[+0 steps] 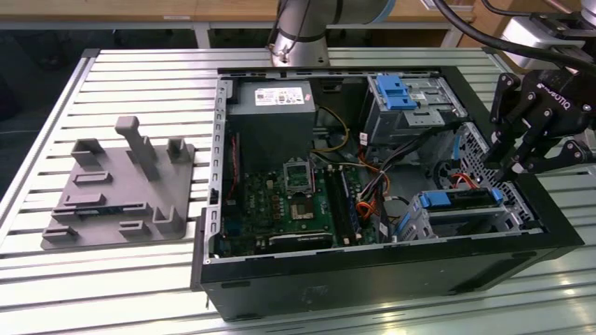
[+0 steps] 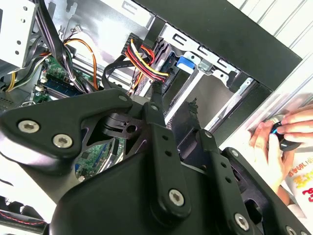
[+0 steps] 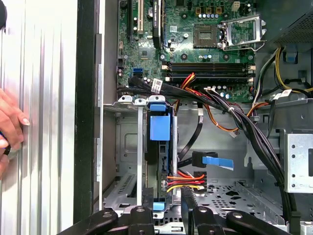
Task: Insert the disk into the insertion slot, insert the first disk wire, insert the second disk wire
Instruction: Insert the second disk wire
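Note:
The disk (image 1: 463, 198), in its blue carrier, sits inside the insertion slot (image 1: 470, 222), a silver perforated cage at the case's near corner on the exterior view's right. In the first wrist view the disk (image 3: 160, 128) shows edge-on. A wire bundle of red, yellow and orange strands (image 3: 186, 180) ends in a black plug at the disk's end, also seen in the second wrist view (image 2: 146, 61). A black flat wire with a blue tab (image 3: 215, 160) hangs loose beside it. My gripper (image 1: 520, 167) hovers just above the cage, open, fingers (image 2: 156, 105) pointing at the disk's end.
The open computer case (image 1: 373, 272) holds a motherboard (image 1: 298, 202), a power supply (image 1: 270, 98) and a taller bay with a blue latch (image 1: 400, 91). A grey fixture plate (image 1: 121, 188) lies at the exterior view's left. A person's hand (image 2: 279, 137) rests outside the case wall.

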Controlling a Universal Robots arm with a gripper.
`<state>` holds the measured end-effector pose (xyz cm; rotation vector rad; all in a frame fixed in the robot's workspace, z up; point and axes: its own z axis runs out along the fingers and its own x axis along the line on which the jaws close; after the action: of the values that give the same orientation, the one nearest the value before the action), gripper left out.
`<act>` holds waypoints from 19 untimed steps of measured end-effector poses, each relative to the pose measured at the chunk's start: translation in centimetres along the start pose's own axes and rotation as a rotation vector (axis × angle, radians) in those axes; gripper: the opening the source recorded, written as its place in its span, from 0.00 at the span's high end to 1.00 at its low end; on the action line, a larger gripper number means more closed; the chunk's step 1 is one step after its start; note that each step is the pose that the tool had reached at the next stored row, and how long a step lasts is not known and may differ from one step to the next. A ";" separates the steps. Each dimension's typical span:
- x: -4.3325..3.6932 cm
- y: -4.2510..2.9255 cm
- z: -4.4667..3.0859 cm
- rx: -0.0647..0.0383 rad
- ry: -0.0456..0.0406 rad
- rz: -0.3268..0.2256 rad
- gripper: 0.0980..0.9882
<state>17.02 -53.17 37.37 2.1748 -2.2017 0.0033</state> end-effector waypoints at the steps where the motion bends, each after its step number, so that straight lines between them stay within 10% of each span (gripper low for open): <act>1: 0.00 0.00 0.00 0.000 0.0000 0.000 0.70; 19: -4.17 1.32 0.02 0.004 0.0360 0.013 0.70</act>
<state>15.74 -48.99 37.24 2.1453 -2.1982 0.0469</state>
